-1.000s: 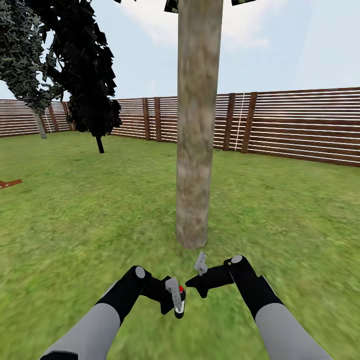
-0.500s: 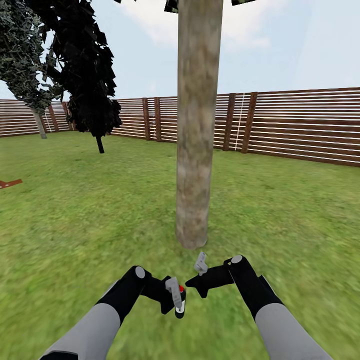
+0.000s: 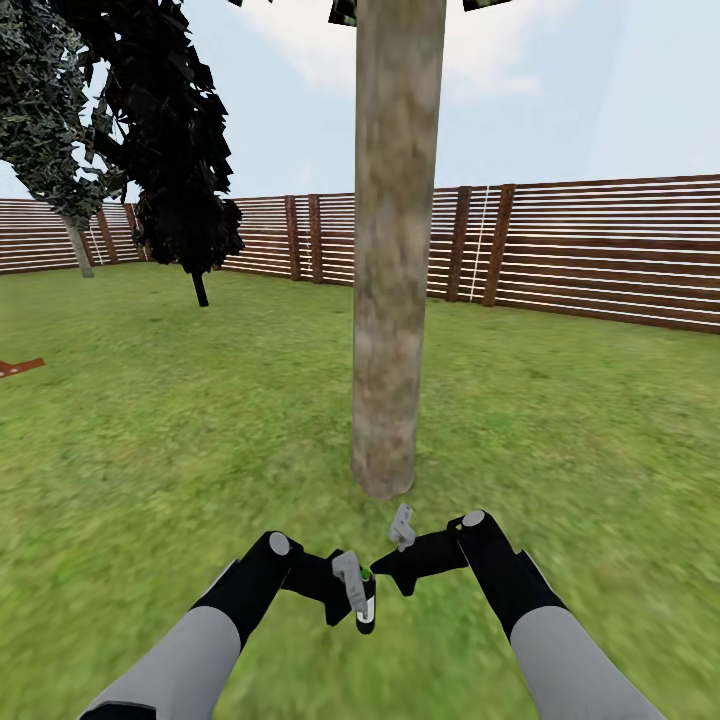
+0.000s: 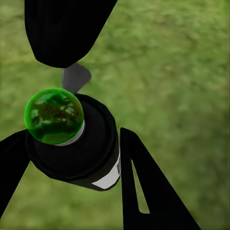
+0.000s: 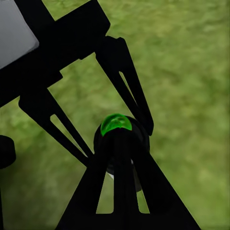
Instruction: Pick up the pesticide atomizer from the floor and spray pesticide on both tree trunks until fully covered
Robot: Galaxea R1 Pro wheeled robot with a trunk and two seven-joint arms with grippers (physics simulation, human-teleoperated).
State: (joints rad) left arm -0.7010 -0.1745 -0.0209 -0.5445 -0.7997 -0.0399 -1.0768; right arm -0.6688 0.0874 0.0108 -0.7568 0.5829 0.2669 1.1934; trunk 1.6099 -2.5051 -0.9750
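Observation:
The tree trunk (image 3: 392, 260), thick and mottled grey-brown, rises from the lawn straight ahead of both arms. My left gripper (image 3: 358, 603) is shut on the pesticide atomizer (image 3: 366, 598), a small black can with a white label. The left wrist view shows the atomizer (image 4: 81, 148) and its glowing green dome cap (image 4: 53, 116) between the two black fingers (image 4: 143, 191). My right gripper (image 3: 380, 566) is shut with nothing in it. Its joined fingers (image 5: 120, 191) point at the atomizer (image 5: 116, 125), and the tip reaches the green cap.
A brown slatted fence (image 3: 600, 250) rings the green lawn (image 3: 560, 420). Two leafy trees (image 3: 170, 130) stand at the back left. A red-brown object (image 3: 20, 367) lies on the grass at the left edge. Open grass surrounds the trunk.
The atomizer's cap has turned from red to green. My left gripper with the can has shifted slightly toward the right gripper. The view itself has not moved.

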